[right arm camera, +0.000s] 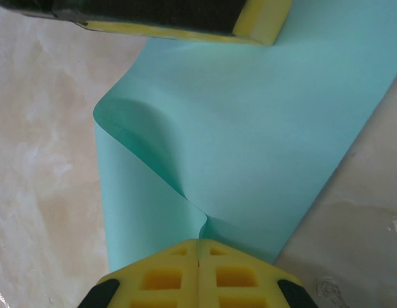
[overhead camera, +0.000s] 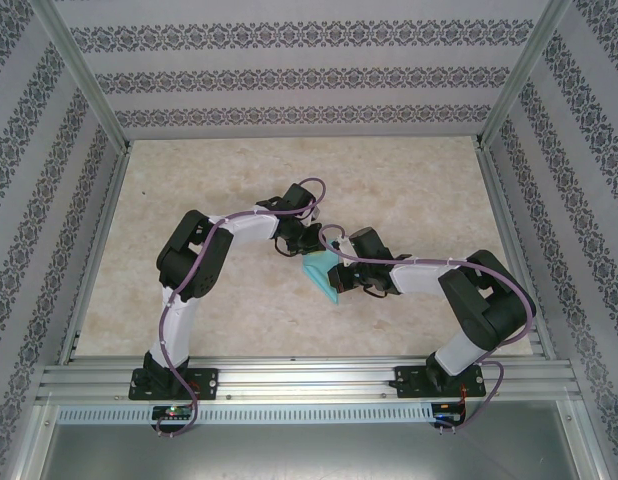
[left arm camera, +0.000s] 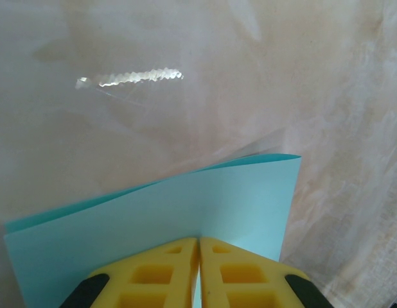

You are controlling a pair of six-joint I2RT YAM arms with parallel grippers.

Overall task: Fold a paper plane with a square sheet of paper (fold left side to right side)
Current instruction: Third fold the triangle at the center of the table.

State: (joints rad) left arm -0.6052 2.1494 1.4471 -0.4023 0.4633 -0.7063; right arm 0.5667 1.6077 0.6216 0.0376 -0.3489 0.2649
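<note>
Well, I see a pale marbled table [overhead camera: 239, 300] boxed in by patterned walls [overhead camera: 289, 80] and aluminium framing [overhead camera: 289, 375]. Both arms meet mid-table over the square sheet of paper [overhead camera: 322, 275], which they mostly hide from above. My left gripper [left arm camera: 198, 247] and right gripper [right arm camera: 198, 247] each pinch tight on its buckled turquoise edge.

Both arms bend inward from the near edge of the table [overhead camera: 189, 200], and the left gripper [overhead camera: 307, 243] and right gripper [overhead camera: 340, 275] meet near its middle, each with yellow fingers [left arm camera: 173, 273] pinched on the square sheet of paper [overhead camera: 320, 272].
</note>
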